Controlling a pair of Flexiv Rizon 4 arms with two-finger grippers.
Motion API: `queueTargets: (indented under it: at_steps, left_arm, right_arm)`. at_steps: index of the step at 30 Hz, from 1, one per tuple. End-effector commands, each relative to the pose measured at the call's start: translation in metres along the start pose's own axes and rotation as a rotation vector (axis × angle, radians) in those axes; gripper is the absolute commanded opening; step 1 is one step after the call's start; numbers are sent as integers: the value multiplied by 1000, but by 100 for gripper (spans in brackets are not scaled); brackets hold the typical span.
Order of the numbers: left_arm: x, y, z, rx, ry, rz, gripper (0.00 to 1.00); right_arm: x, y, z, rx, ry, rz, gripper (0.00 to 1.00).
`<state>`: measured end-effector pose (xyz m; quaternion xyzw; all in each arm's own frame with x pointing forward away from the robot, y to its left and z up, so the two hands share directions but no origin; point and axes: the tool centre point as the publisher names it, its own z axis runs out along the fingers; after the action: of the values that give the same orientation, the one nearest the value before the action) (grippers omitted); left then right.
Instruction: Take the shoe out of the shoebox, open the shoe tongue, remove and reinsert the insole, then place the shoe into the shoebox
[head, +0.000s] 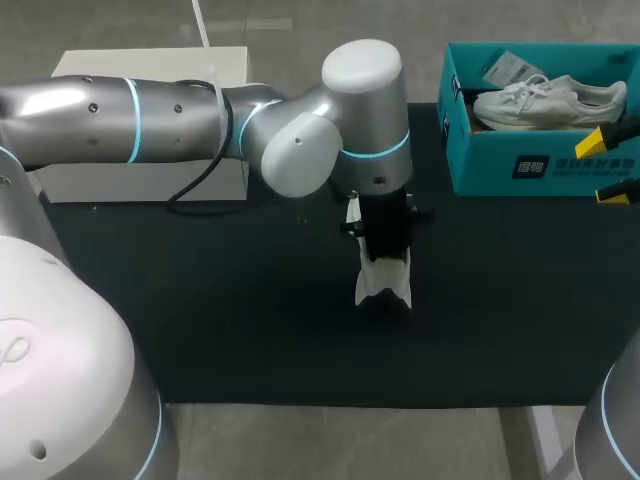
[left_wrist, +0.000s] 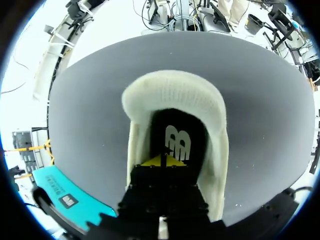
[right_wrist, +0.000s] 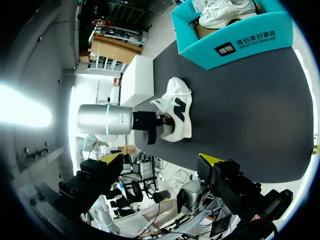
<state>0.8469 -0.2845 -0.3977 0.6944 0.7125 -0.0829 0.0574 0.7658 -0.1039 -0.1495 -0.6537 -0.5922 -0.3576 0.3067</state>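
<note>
A black mat (head: 200, 300) covers the table. From the head view, the left gripper (head: 385, 250) stands straight down on the shoe (head: 383, 282) at mid-table. The right gripper (head: 612, 167) hangs wide open beside the shoebox (head: 480, 160), well apart from that shoe. In the left wrist view, the yellow tips sit drawn together inside the shoe's mouth on the insole (left_wrist: 177, 137), and the heel lies ahead of them. The right wrist view shows the shoe lengthwise ahead, so the left arm is clearly nearer.
</note>
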Motion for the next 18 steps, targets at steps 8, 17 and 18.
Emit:
queueTargets:
  at_steps: [8, 17, 18]
  left_arm:
    - [2, 15, -25, -92, 8, 11, 0]
    - [1, 20, -27, -147, 39, 7, 97]
    - [1, 20, -27, -148, 39, 5, 100]
  right_arm:
    - [0, 0, 0, 1, -3, 1, 100]
    - [0, 0, 0, 1, -3, 1, 100]
    - [0, 0, 0, 1, -3, 1, 100]
